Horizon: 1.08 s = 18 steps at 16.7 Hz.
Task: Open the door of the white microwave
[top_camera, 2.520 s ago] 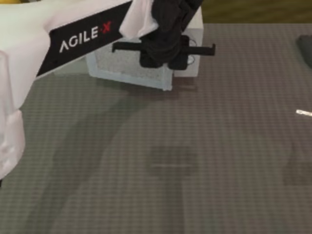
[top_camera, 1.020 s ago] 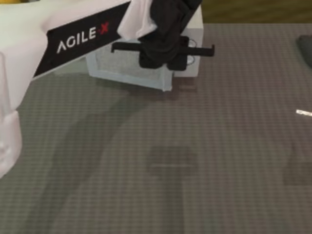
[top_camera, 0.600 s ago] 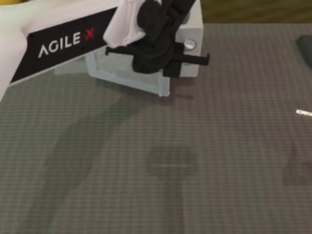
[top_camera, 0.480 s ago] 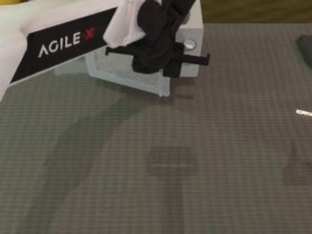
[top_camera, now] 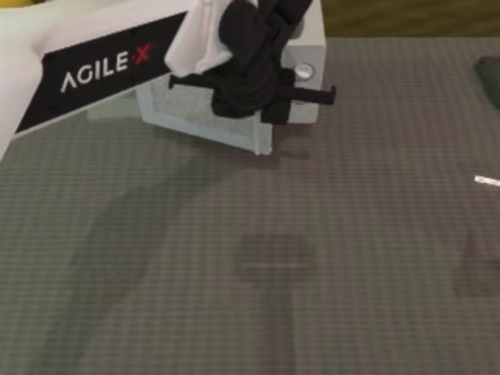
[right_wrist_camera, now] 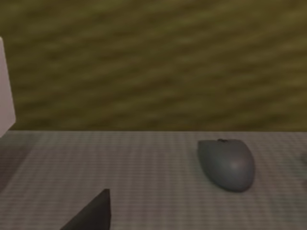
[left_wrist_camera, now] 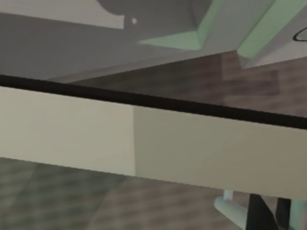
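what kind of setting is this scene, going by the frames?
Looks like a rendered tabletop test scene, part kitchen, part desk: a white microwave at the far edge of a grey checked table, its door ajar under the left arm, a grey computer mouse nearby, and a plain olive backdrop behind.

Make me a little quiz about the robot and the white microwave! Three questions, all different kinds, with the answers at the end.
1. True or false: the door of the white microwave is swung partly open.
2. Which arm is reaching over the microwave: A) left, B) right, C) both?
3. Fill in: a grey computer ____ lies on the table in the right wrist view.

Key: 1 true; 2 A, the left gripper is at the door; 3 mouse.
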Each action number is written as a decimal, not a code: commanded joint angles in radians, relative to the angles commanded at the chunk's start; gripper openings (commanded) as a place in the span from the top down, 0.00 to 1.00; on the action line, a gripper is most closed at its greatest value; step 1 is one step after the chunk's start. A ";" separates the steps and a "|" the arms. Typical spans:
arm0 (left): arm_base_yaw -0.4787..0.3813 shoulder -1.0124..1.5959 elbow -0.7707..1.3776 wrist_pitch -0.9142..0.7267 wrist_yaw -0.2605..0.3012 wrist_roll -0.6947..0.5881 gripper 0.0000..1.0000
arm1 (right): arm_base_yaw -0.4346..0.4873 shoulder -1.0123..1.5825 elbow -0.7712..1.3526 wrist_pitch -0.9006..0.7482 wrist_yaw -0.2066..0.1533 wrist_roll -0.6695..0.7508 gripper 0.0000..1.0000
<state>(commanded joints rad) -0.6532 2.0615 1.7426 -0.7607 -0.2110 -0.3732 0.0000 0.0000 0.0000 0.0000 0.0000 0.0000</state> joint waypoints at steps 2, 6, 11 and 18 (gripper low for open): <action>0.000 0.000 0.000 0.000 0.000 0.000 1.00 | 0.000 0.000 0.000 0.000 0.000 0.000 0.00; 0.000 0.000 0.000 0.000 0.000 0.000 1.00 | 0.000 0.000 0.000 0.000 0.000 0.000 0.00; 0.000 0.000 0.000 0.000 0.000 0.000 1.00 | 0.000 0.000 0.000 0.000 0.000 0.000 0.00; -0.001 -0.019 -0.026 0.016 0.016 0.020 1.00 | 0.000 0.000 0.000 0.000 0.000 0.000 0.00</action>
<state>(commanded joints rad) -0.6545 2.0427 1.7163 -0.7443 -0.1952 -0.3533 0.0000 0.0000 0.0000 0.0000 0.0000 0.0000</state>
